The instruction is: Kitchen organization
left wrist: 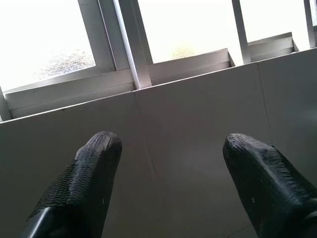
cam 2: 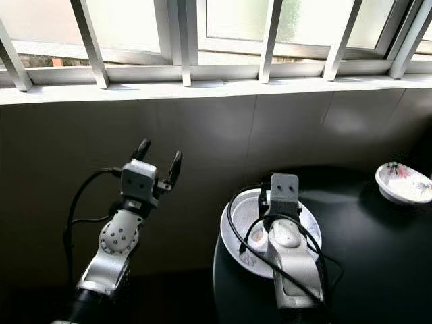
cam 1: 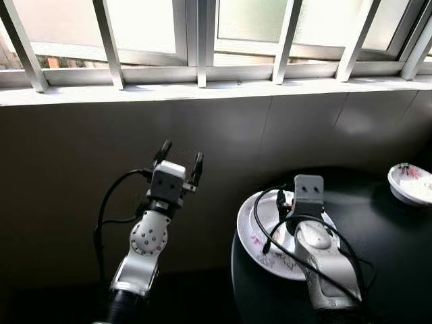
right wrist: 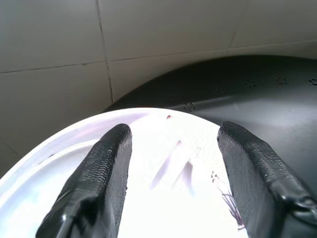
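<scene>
A white plate with a faint purple pattern lies at the near left edge of a round black table. My right arm reaches over the plate. In the right wrist view, my right gripper is open just above the plate, with nothing between its fingers. My left gripper is raised in the air left of the table, open and empty, pointing at the tiled wall. A small white bowl with pink markings sits at the table's far right.
A grey tiled wall stands close behind the table, under a white window sill and barred window. The floor to the left of the table is dark. Black cables loop around both wrists.
</scene>
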You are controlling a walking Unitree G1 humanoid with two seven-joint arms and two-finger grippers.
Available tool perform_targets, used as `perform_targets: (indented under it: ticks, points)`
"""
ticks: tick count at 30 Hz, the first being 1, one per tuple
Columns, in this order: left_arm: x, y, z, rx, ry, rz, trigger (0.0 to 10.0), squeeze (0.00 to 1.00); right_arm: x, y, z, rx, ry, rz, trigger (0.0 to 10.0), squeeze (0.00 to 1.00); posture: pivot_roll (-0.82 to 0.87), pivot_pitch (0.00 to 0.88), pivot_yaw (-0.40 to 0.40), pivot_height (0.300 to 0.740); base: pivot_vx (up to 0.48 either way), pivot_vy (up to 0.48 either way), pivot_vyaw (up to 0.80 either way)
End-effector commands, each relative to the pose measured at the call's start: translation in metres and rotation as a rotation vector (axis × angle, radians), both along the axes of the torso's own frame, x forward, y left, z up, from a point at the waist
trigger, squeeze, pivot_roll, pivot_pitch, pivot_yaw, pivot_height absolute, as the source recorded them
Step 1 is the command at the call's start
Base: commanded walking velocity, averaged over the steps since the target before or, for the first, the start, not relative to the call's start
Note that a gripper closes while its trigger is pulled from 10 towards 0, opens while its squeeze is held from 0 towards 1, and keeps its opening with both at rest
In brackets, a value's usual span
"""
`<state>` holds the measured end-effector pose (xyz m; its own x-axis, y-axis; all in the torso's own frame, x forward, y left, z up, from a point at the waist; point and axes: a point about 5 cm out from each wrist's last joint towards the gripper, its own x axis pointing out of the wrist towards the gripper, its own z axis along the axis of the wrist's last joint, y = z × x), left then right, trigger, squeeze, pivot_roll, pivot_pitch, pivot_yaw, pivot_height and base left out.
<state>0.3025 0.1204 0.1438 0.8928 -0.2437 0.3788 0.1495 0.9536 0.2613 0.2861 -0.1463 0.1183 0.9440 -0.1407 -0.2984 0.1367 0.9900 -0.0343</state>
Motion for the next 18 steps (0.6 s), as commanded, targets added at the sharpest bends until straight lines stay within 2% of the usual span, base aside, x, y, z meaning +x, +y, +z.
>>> perform_targets:
  ticks: [1, 4, 6, 12, 18]
  points:
    - [-0.001, -0.002, -0.002, 0.007, 0.001, -0.011, 10.0, 0.0, -0.005, 0.002, 0.007, 0.014, 0.003, 0.015, 10.0, 0.0, 0.03, 0.0, -0.04, 0.74, 0.0, 0.0, 0.0]
    - [-0.001, -0.002, -0.002, 0.008, 0.001, -0.013, 10.0, 0.0, -0.009, 0.003, 0.007, 0.018, 0.013, 0.031, 10.0, 0.0, 0.03, 0.0, -0.04, 0.74, 0.0, 0.0, 0.0]
    - [0.0, -0.002, -0.002, 0.006, 0.003, -0.01, 10.0, 0.0, -0.011, 0.002, 0.001, 0.038, 0.058, 0.054, 10.0, 0.0, 0.03, 0.0, -0.038, 0.74, 0.0, 0.0, 0.0]
    - [0.001, -0.003, -0.002, 0.013, 0.006, -0.013, 10.0, 0.0, -0.01, 0.01, -0.014, 0.066, 0.145, 0.111, 10.0, 0.0, 0.03, 0.0, -0.037, 0.74, 0.0, 0.0, 0.0]
    - [0.002, 0.002, -0.002, 0.02, 0.006, 0.003, 10.0, 0.0, -0.008, 0.011, -0.018, 0.089, 0.179, 0.119, 10.0, 0.0, 0.04, 0.0, -0.042, 0.74, 0.0, 0.0, 0.0]
